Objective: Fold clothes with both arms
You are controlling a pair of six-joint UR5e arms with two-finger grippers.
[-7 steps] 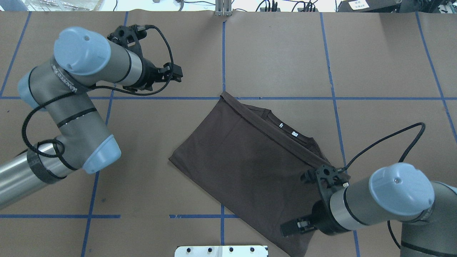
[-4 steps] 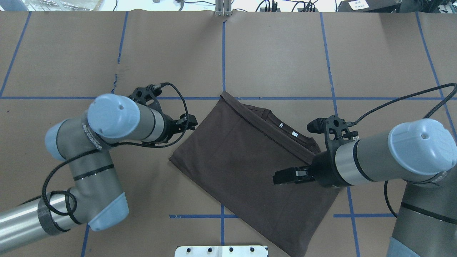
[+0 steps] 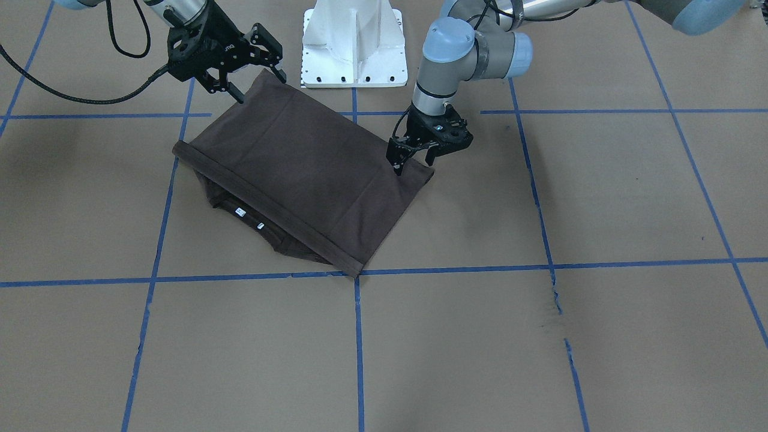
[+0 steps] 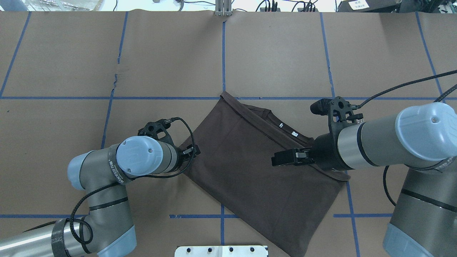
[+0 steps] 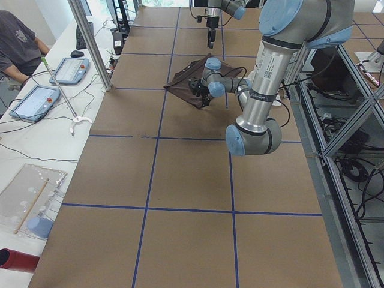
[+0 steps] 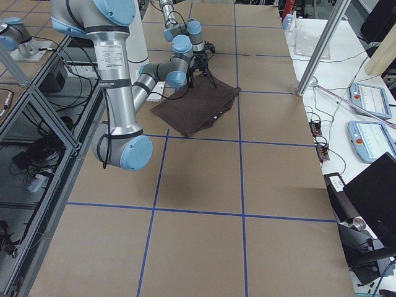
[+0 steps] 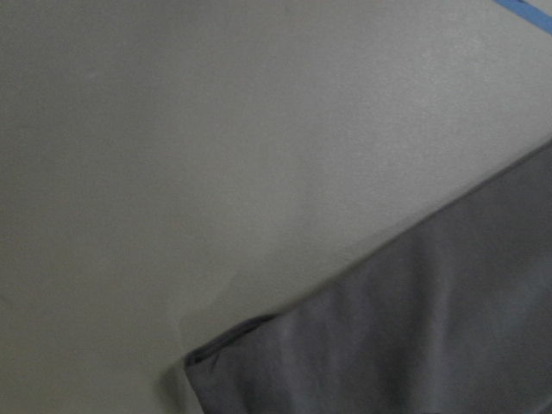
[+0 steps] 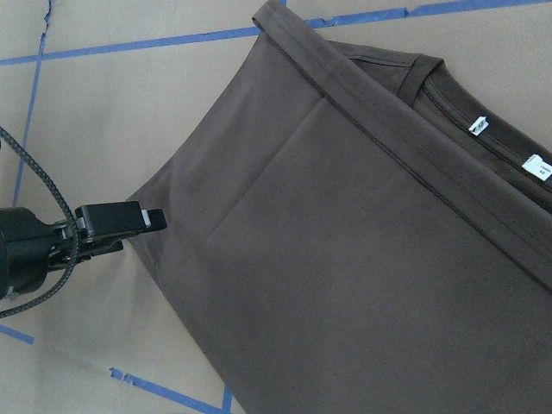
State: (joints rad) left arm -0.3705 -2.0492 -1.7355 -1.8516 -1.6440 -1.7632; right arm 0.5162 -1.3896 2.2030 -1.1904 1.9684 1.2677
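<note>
Overhead exterior: left gripper at T-shirt corner, right gripper over it.

A robotics lab: grey-silver robot arms with light blue joint caps reach over a brown-paper-covered table gridded with blue tape lines, beside grey touchscreen control pendants on a white cable-strewn bench.

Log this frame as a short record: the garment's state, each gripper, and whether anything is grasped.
garment: dark brown T-shirt, folded, lying flat on the table, white neck labels showing
left gripper: open, at the shirt's side corner; contact unclear
right gripper: open, above the shirt, holding nothing
grasp: neither gripper is closed on cloth
</note>
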